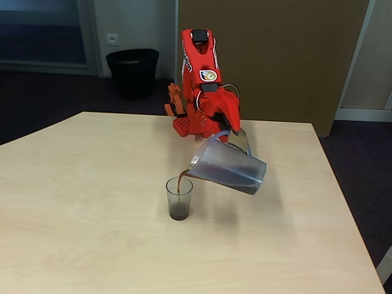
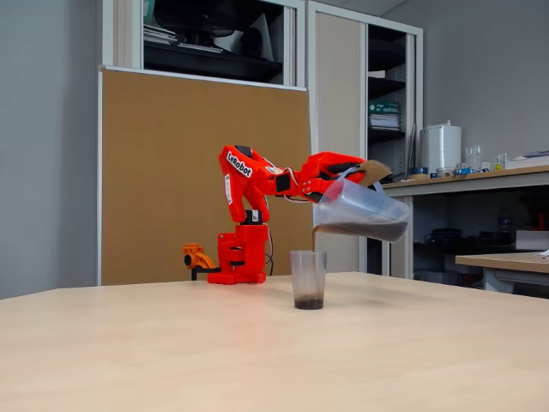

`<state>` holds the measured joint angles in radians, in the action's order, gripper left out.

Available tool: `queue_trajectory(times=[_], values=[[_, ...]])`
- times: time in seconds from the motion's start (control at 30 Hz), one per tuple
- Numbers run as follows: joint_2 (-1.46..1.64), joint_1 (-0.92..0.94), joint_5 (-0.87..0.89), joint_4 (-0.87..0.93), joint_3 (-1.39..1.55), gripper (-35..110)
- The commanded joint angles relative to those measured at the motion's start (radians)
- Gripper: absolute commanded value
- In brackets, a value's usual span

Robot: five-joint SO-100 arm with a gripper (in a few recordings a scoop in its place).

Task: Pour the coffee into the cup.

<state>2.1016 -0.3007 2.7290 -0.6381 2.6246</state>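
Fixed view from the front: the red arm (image 1: 202, 79) sits at the far edge of the tabletop (image 1: 92, 233), leaning forward with the gripper (image 1: 231, 131) clamped on the handle of a translucent pitcher (image 1: 228, 166). The pitcher's tipped over hard, spout pointing toward about 8 o'clock in that picture, and a thin stream of the coffee (image 1: 181, 177) runs off the lip straight down into the cup (image 1: 179, 198). The cup stands upright on the tabletop, roughly mid-table, at about 7 o'clock from the pitcher and just under the spout, not touching it as far as I can see. There's only a shallow dark layer sitting at the bottom of the cup so far. In the other fixed view, from low at the side, same deal: the arm (image 2: 249, 215) reaches to 3 o'clock, the gripper (image 2: 364, 172) holds the cardboard-wrapped handle up top, and the pitcher (image 2: 360, 212) hangs tilted with the coffee (image 2: 364, 230) pooled along its lower side. The cup (image 2: 308, 279) sits right below the spout end with the dark bit at its base. Off the tabletop, a black bin (image 1: 132, 72) stands on the floor at about 11 o'clock behind the arm, to the left of a brown board (image 2: 197, 172).
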Motion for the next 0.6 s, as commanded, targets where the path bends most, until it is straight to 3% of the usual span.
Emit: queue_trajectory(times=[0.0, 0.57], values=[[0.031, -0.009, 0.028, -0.034, -0.009, 0], [0.028, -0.003, 0.055, -0.044, -0.018, 0]])
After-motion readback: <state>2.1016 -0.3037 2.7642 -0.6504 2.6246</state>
